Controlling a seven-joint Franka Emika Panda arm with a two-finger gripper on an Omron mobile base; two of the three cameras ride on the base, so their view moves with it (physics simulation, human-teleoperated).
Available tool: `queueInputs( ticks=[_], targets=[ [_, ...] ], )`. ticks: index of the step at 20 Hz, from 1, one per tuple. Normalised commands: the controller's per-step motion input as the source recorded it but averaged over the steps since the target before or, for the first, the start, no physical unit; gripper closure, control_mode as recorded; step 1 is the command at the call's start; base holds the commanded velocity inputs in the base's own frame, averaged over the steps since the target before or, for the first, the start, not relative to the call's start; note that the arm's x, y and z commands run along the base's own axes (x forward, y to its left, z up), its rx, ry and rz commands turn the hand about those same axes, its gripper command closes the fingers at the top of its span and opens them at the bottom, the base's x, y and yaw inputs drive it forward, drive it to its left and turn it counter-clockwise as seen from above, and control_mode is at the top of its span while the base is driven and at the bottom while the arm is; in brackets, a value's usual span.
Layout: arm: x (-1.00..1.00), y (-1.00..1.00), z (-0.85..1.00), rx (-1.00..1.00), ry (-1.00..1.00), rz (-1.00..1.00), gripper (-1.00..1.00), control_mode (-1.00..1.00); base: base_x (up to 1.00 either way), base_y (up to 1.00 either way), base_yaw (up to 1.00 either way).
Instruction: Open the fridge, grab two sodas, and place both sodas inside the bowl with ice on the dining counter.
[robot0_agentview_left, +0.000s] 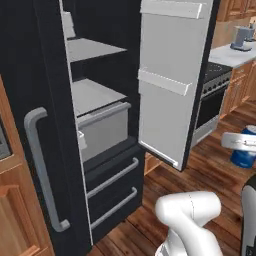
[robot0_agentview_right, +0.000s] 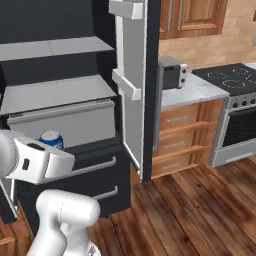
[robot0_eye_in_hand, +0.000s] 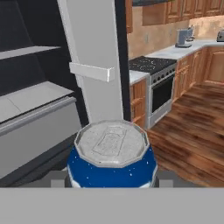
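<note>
1. The gripper (robot0_eye_in_hand: 111, 183) is closed around the blue soda can (robot0_eye_in_hand: 111, 159), holding it upright.
2. The can sits in front of the fridge (robot0_agentview_left: 45, 90), whose right door (robot0_agentview_left: 172, 80) stands open.

The blue soda can (robot0_eye_in_hand: 111, 157) is being hidden below by the grey gripper body across the hand view's bottom, the pincer's tips still visible beside the can; the fridge (robot0_agentview_left: 45, 75) is running past the top edge.

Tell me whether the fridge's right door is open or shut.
Open: the fridge's right door stands swung outward, its inner bins and the grey shelves exposed.
</note>
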Motion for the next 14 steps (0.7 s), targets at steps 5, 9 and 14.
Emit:
queueInputs(
  ticks=[5, 9, 14],
  targets=[
    [0.0, 0.0, 0.0, 0.0, 0.0, 0.0, 1.0, 1.0, -0.62, 0.09, -0.62],
    [0.0, 0.0, 0.0, 0.0, 0.0, 0.0, 1.0, 1.0, -0.59, 0.0, -0.61],
    [0.0, 0.0, 0.0, 0.0, 0.0, 0.0, 1.0, 1.0, -0.74, -0.05, -0.52]
  ],
)
